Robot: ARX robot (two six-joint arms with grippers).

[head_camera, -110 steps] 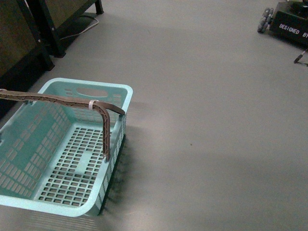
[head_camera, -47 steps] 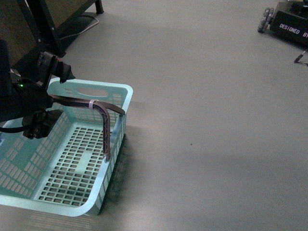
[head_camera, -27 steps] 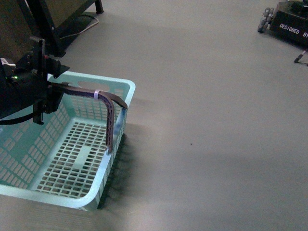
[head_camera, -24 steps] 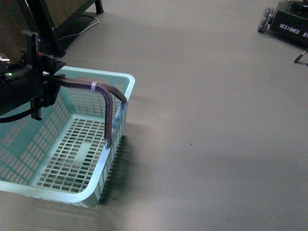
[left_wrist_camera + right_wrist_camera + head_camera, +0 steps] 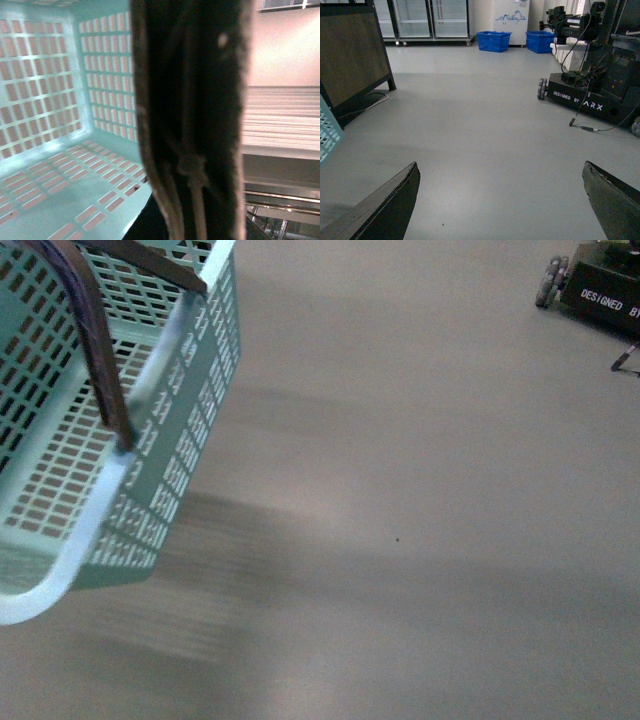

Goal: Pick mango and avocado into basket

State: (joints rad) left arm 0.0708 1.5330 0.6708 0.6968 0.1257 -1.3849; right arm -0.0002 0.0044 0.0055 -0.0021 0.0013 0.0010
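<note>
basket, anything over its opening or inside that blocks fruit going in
Only the brown handle crosses above the opening of the basket; the slotted bottom that shows is bare. Neither fruit is in any view.

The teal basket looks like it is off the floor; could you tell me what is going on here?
The teal basket hangs tilted above the grey floor, blurred by motion. Its brown handle fills the left wrist view, so the left arm seems to be carrying it. It looks empty. The right claw is open, holding nothing.
</note>
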